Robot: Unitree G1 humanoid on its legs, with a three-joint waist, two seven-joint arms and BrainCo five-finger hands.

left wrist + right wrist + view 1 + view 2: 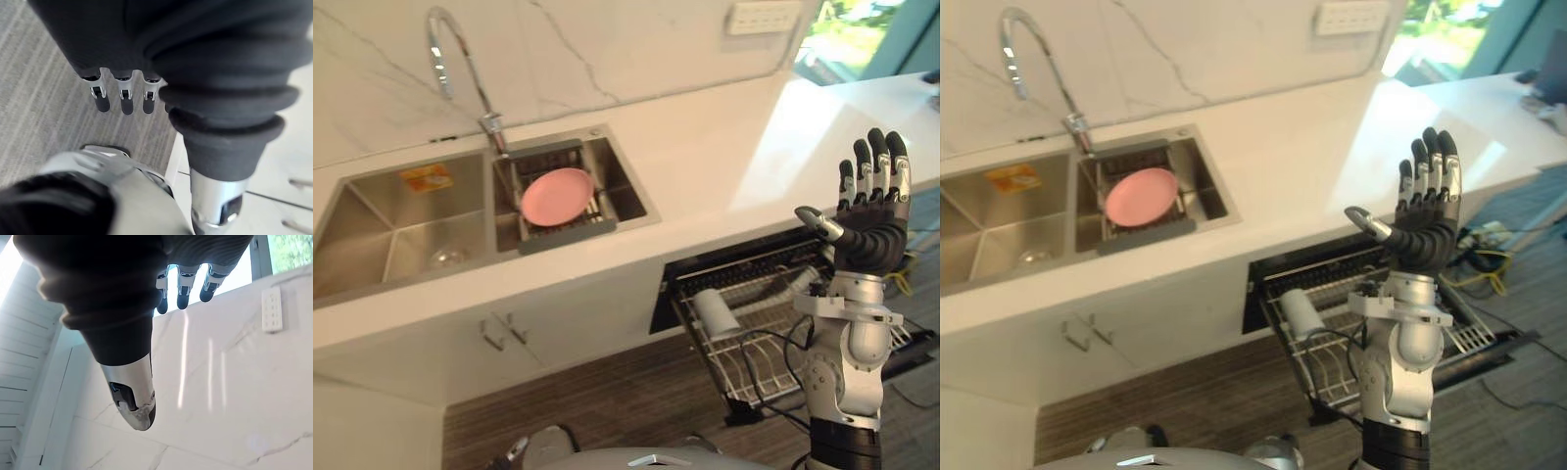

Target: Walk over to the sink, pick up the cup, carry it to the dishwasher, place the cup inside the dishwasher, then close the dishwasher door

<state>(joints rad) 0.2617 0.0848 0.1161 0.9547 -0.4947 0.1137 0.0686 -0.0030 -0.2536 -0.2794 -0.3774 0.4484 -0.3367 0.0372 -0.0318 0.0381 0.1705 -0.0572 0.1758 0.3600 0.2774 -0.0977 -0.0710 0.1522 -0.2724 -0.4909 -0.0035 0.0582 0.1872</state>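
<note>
Cup: the white cup (717, 311) lies on its side in the wire rack (773, 338), at the rack's left end, just below the counter's front edge; neither hand touches it.
Dishwasher: the dishwasher (1332, 257) sits under the front edge of the counter (705, 186), toward its right; it is open, with the wire rack drawn out over the wood-grain floor (607, 401).
Right hand: the right hand (871, 220) is raised in front of the counter's right end, above the rack. Its fingers are straight and point up, the thumb is spread to the side, and it holds nothing.
Left hand: the left hand (126, 100) hangs over the floor beside a white cabinet front, fingers straight and relaxed, holding nothing.
Sink: the steel two-basin sink (372, 211) is set in the counter's left part, near the back edge.
Faucet: the curved faucet (460, 59) rises at the sink's back rim, between the basins.
Plate: a pink plate (556, 195) rests tilted in a grey drain rack (570, 235) across the right basin.
Wall: a white socket plate (764, 17) is on the marble wall above the counter's back edge.
</note>
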